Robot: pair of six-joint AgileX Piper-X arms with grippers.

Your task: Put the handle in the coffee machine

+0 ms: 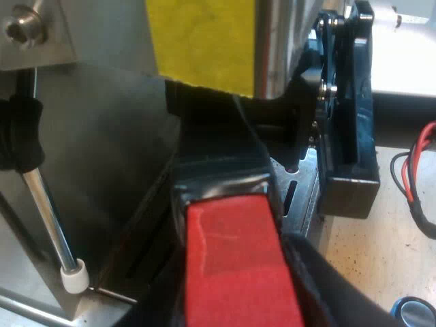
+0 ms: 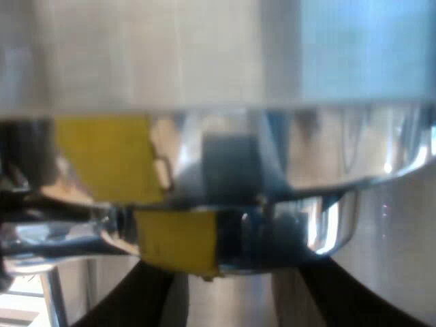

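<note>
handle [image 1: 231, 266] lay with its dark shaft reaching in under the espresso machine [image 1: 102, 136] front, red end outward, and my left gripper [image 1: 238, 303] was clamped around that end. my right gripper [image 2: 235, 303] hung close under the machine's front, fingers spread, holding nothing. i judged this the seating step; next my left gripper had to let go of the handle. yellow patch [image 1: 201, 41] on the machine bore no readable writing.
</note>
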